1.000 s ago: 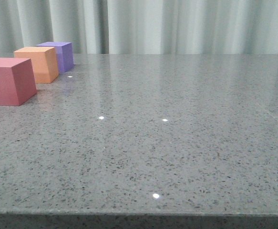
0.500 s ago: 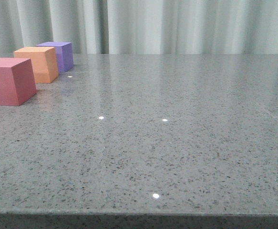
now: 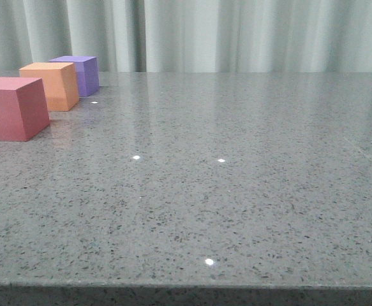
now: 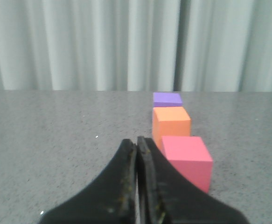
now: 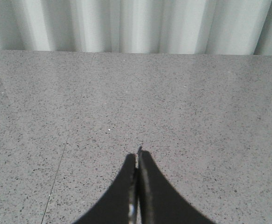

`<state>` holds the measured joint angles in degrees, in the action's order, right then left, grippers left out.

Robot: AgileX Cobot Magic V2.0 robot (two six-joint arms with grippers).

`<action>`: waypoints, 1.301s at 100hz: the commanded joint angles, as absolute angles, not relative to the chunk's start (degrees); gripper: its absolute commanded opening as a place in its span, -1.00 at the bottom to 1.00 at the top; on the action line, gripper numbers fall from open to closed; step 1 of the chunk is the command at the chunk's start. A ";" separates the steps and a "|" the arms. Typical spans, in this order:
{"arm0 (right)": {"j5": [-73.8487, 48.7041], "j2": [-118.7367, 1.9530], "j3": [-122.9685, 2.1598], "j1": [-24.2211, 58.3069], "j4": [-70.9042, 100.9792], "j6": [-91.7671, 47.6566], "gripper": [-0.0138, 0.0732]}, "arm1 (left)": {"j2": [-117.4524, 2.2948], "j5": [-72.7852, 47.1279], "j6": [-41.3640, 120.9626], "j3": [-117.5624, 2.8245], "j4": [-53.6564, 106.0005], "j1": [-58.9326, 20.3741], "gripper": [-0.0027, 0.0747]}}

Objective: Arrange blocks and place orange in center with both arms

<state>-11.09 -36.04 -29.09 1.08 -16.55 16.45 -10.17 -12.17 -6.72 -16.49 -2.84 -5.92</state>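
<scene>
1. Grey speckled stone table point(image 3: 237, 191) fills the front view; pale pleated curtain point(image 3: 237, 32) runs along behind its far edge.
2. Red cube point(image 3: 12, 107) sits at the far left of the table, nearest the camera of the three blocks, partly cut by the frame edge.
3. Orange cube point(image 3: 50, 85) sits just behind the red one, small gap between them. It is the middle block of the row.
4. Purple cube point(image 3: 80, 73) is farthest back, just behind the orange; can't tell whether they touch.
5. All three blocks rest flat and upright, lined up in a row running away from the camera: red, orange, purple.
6. Left gripper point(image 4: 136, 154): black fingers pressed together, nothing between them. It hangs well above the table, short of the red cube point(image 4: 188, 159); orange point(image 4: 171, 124) and purple point(image 4: 167, 99) are in line beyond.
7. Right gripper point(image 5: 136, 161): fingers pressed together, empty, over bare table, no blocks in its view.
</scene>
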 commanded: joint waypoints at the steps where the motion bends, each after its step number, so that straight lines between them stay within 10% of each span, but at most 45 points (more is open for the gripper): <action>1: -6.53 -35.92 -30.68 0.70 -17.63 16.19 -0.84 | -8.07 -6.38 -7.23 -15.01 -2.55 -4.77 -0.98; 130: -6.49 -35.92 -30.68 0.70 -17.63 16.19 -0.84 | 2.29 5.03 -7.23 2.53 -2.53 -4.15 -0.98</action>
<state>-11.09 -36.04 -29.09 1.08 -16.55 16.45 0.26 0.71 -6.72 0.13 -2.84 -4.41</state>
